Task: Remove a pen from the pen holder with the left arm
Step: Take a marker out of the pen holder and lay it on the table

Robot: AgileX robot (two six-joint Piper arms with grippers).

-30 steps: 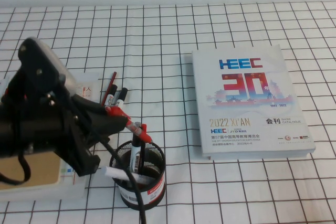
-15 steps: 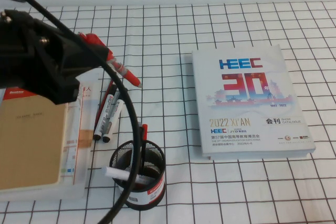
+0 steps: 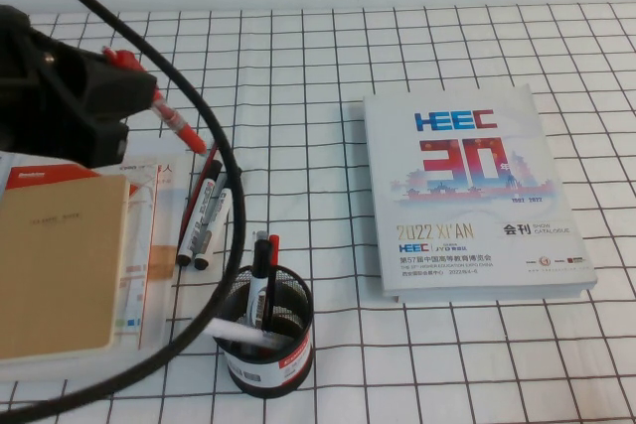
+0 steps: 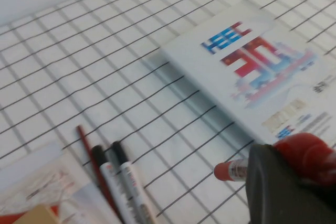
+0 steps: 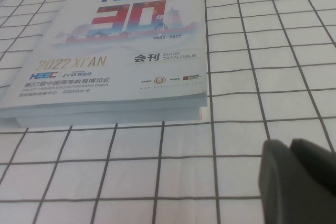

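The left gripper [image 3: 139, 78], raised high over the rear left of the gridded table [image 3: 298, 67], is clamped tight on a red-and-white pen [image 3: 180, 129], which slants down from between its black fingers [image 3: 121, 57] with the tip hanging in the air above three loose markers [image 3: 204, 215] lying on the cloth. A second earlier the same gripper was down at the mouth of the black mesh pen holder [image 3: 290, 356] with the pen only partly drawn out; half a second ago it had lifted clear, and it now sits further back and to the left, well apart from the holder. The holder has not moved from the near edge of the table and keeps a black marker [image 3: 259, 275] and a red pen [image 3: 273, 263] standing upright, with a white pen [image 3: 238, 335] lying across its rim. The arm's black cable [image 3: 214, 186], which crossed the holder moments ago, now curves down past its left side. The tan notebook [image 3: 60, 270], hidden under the arm a second ago, lies uncovered. The HEEC catalogue [image 3: 472, 191] is unmoved. The right gripper [image 5: 295, 174] shows only in its own wrist camera, low over the cloth near the catalogue's front edge; whether it is open cannot be told.
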